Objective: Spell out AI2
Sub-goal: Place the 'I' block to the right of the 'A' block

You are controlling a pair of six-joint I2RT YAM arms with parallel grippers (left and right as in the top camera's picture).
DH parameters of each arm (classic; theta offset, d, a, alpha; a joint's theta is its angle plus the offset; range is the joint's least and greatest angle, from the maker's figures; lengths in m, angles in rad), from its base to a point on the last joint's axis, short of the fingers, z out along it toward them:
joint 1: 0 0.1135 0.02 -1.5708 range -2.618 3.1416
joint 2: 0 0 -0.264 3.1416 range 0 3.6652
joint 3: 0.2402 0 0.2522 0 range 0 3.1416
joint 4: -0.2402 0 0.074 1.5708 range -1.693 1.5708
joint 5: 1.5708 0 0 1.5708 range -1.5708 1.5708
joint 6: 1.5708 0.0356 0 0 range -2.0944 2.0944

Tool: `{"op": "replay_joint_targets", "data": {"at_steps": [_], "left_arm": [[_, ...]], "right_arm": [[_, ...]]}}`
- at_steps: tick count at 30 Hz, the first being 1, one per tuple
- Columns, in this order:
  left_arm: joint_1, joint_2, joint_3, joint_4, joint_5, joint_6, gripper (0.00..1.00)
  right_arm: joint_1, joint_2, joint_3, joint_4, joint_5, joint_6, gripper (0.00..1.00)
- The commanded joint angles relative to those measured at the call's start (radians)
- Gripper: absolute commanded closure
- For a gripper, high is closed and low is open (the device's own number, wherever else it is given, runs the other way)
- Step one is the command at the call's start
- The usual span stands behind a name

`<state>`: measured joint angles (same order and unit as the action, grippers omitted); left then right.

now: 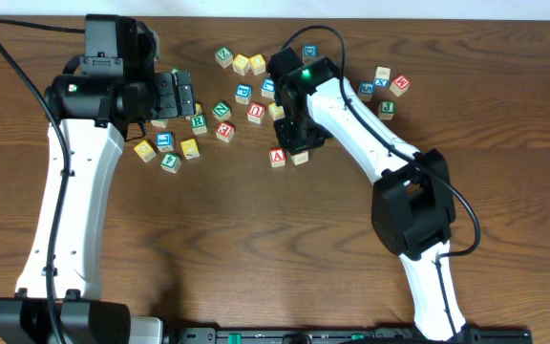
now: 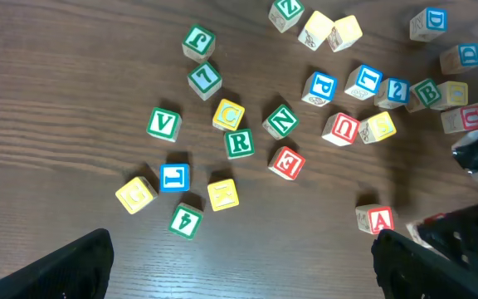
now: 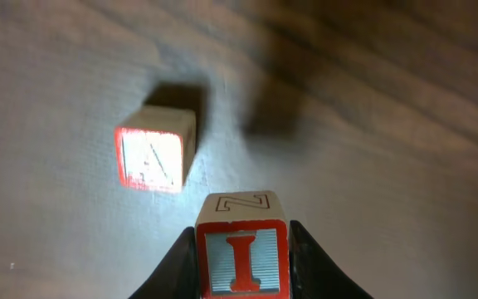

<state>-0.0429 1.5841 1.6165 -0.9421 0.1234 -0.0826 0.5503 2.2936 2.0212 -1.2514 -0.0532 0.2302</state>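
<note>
The red A block (image 1: 277, 157) lies on the table; it also shows in the left wrist view (image 2: 378, 220) and the right wrist view (image 3: 149, 158). My right gripper (image 3: 241, 278) is shut on the red I block (image 3: 241, 257) and holds it just right of the A block, slightly apart. In the overhead view the right gripper (image 1: 299, 145) hovers over that spot. A blue block that looks like a 2 (image 2: 397, 90) sits in the far cluster. My left gripper (image 2: 239, 278) is open and empty, above the left cluster (image 1: 175, 96).
Several loose letter blocks lie scattered at the back: a left group around the green R block (image 2: 239, 143) and the yellow block (image 1: 144, 150), and a right group near the red block (image 1: 400, 85). The right arm (image 1: 370, 124) crosses the middle.
</note>
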Motion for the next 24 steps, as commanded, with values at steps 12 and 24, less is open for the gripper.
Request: {"op": "replay_joint_targets", "data": {"at_steps": [12, 24], "left_arm": [[0.0, -0.001, 0.016, -0.002, -0.016, -0.009, 0.02], [0.0, -0.001, 0.016, -0.002, -0.016, -0.009, 0.02]], "right_arm": [[0.002, -0.003, -0.161, 0.218, 0.002, 0.063, 0.76], [0.002, -0.003, -0.163, 0.219, -0.018, 0.065, 0.69]]}}
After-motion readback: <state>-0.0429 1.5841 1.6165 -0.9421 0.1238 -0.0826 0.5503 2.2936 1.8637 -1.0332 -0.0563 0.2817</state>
